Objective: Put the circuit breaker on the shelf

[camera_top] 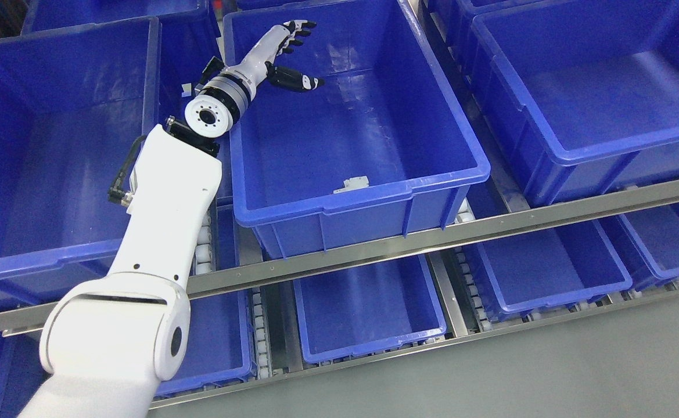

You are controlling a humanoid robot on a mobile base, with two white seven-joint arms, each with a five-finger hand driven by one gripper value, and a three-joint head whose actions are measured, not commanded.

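The left arm [159, 232] enters from the lower left and extends over the rim of the centre blue bin [374, 180] on the upper shelf level. The left hand [275, 49] is positioned above the far left corner of that bin. Its fingers [298, 32] are spread apart and hold nothing; the thumb points toward the bin interior. The circuit breaker [351, 184], a small white part, lies on the bin floor against the near wall, well apart from the hand. Adjacent blue bins stand left and right. A metal rail [490, 226] runs along the shelf front.
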